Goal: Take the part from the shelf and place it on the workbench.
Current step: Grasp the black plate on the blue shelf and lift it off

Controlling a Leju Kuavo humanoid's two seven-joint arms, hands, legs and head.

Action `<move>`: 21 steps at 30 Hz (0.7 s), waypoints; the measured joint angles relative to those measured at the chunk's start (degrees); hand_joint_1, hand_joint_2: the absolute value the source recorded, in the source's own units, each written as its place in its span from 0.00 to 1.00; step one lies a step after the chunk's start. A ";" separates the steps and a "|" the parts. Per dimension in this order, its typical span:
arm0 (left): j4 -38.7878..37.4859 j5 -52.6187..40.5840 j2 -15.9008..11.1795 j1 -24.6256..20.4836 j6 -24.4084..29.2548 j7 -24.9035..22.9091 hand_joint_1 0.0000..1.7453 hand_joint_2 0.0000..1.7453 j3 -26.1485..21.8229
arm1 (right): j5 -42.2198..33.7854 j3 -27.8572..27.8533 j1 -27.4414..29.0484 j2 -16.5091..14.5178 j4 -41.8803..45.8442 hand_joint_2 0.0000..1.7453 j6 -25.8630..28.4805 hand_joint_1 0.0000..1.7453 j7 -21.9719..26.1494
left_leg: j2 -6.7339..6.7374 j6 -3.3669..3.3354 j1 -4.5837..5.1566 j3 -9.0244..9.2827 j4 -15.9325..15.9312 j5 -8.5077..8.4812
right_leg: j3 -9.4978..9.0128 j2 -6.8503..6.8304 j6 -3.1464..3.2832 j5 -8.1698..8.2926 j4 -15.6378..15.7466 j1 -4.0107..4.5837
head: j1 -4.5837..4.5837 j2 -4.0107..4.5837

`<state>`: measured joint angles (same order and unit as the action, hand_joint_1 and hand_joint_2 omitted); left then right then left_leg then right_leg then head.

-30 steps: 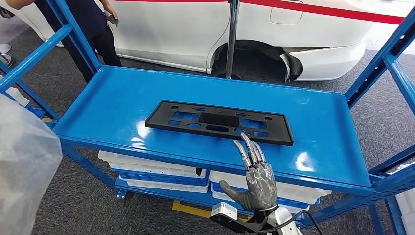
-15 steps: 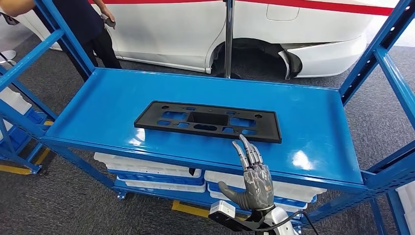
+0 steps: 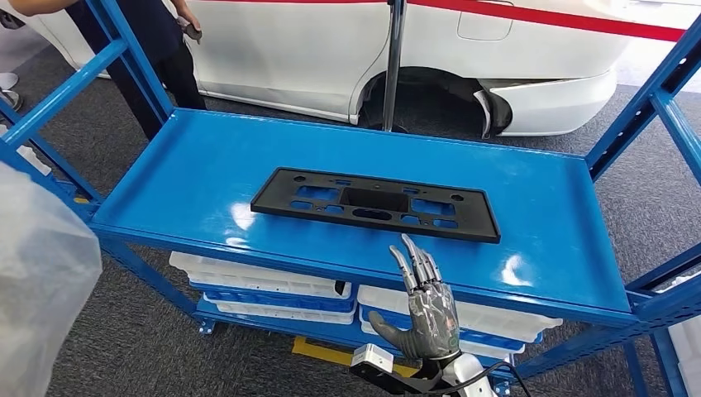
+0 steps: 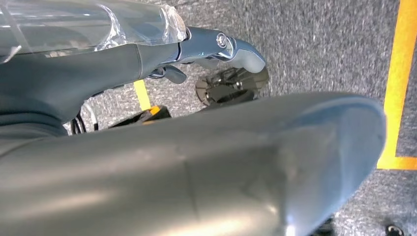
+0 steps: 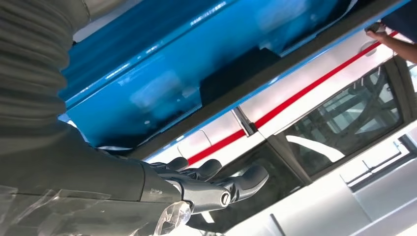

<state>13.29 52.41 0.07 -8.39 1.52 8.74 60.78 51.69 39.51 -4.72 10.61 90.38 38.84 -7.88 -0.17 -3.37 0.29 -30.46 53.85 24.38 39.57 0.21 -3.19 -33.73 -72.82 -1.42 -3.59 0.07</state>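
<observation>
The part [image 3: 376, 204] is a long, flat black plastic frame with several cut-outs. It lies flat in the middle of the blue shelf's top board [image 3: 207, 165]. My right hand [image 3: 426, 310] is raised in front of the board's near edge, fingers straight and apart, holding nothing. Its fingertips [image 3: 411, 252] point up at the part's near edge and stop just short of it. In the right wrist view the right hand [image 5: 206, 184] is held out empty below the blue board. My left hand [image 4: 221, 46] hangs over the floor with nothing in it.
Blue uprights [image 3: 645, 99] frame the shelf at both ends. White and blue trays [image 3: 273, 289] are stacked on the lower level. Beyond the shelf are a white car [image 3: 496, 50] and a metal pole [image 3: 394, 66]. A person [image 3: 157, 41] stands at the far left corner.
The camera moved slightly right and back again. My right hand stays raised and empty. Its fingertips overlapped the part's near edge before and now sit just below it.
</observation>
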 joint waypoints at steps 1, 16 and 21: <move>0.00 0.11 0.00 0.06 -0.07 0.00 0.00 0.00 0.01 | 1.03 -0.55 0.35 -0.33 -0.25 1.00 0.00 0.00 0.35 | -0.04 0.02 -0.01 0.02 0.06 0.03 | -0.34 -0.01 -0.01 1.08 0.82 0.00 | 0.01 0.00; -0.01 0.67 -0.09 0.71 -0.41 -0.14 0.00 0.00 0.01 | 5.91 -8.00 2.60 -3.21 -3.63 1.00 0.02 0.00 0.67 | -0.06 3.37 -0.74 -8.20 18.50 8.22 | -7.03 0.05 1.97 7.95 16.24 -0.17 | -0.17 0.00; -0.01 0.56 -0.11 0.42 -0.63 -0.20 0.00 0.00 0.01 | 6.50 -9.51 2.65 -3.99 -3.92 1.00 0.02 0.00 0.94 | -0.09 2.16 -0.23 -0.48 1.87 1.10 | -7.21 0.18 1.40 8.00 16.29 -0.04 | -0.16 0.00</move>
<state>13.28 52.98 -0.04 -7.97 0.89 8.55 60.78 58.19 29.99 -2.07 6.62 86.47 38.86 -6.93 -0.26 -1.21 0.06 -30.94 55.72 25.48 32.37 0.38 -1.79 -25.74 -56.52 -1.46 -3.75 0.07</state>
